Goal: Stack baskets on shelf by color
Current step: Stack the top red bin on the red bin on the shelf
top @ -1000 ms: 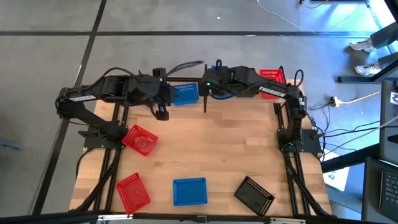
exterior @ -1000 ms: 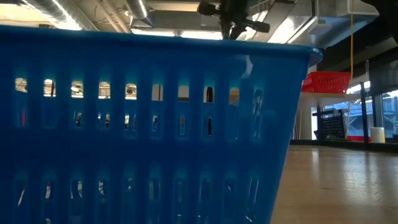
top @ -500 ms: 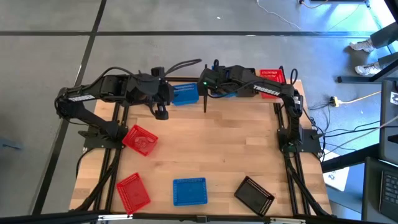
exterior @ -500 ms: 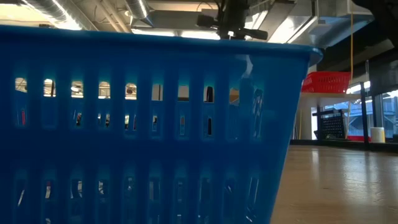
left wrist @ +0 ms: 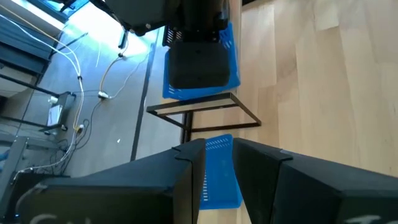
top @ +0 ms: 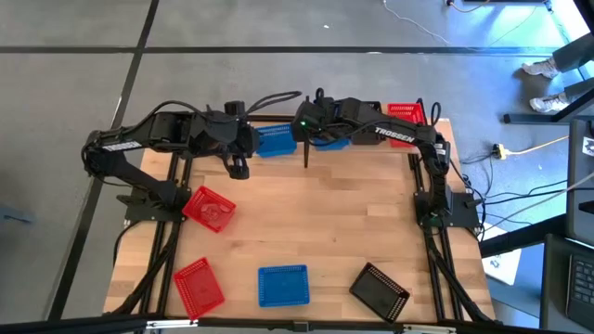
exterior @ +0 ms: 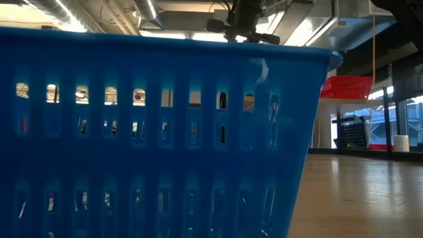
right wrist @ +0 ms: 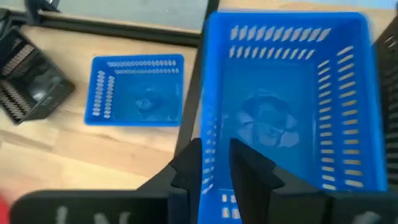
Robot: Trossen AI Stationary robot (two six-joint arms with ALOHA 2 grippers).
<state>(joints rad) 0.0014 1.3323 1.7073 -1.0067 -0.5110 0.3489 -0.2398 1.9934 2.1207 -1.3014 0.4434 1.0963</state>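
Right fingers [right wrist: 214, 165] loosened astride blue basket [right wrist: 292, 99] wall.

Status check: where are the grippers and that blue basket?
Right gripper open, astride blue basket wall. Left gripper open, empty, hovering nearby. Second blue basket alongside; nothing blocking.

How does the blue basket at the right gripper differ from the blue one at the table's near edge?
The far blue basket sits at the table's back edge with the right gripper astride its wall; the near blue basket lies at the front, no gripper near it. Both are slotted and open side up.
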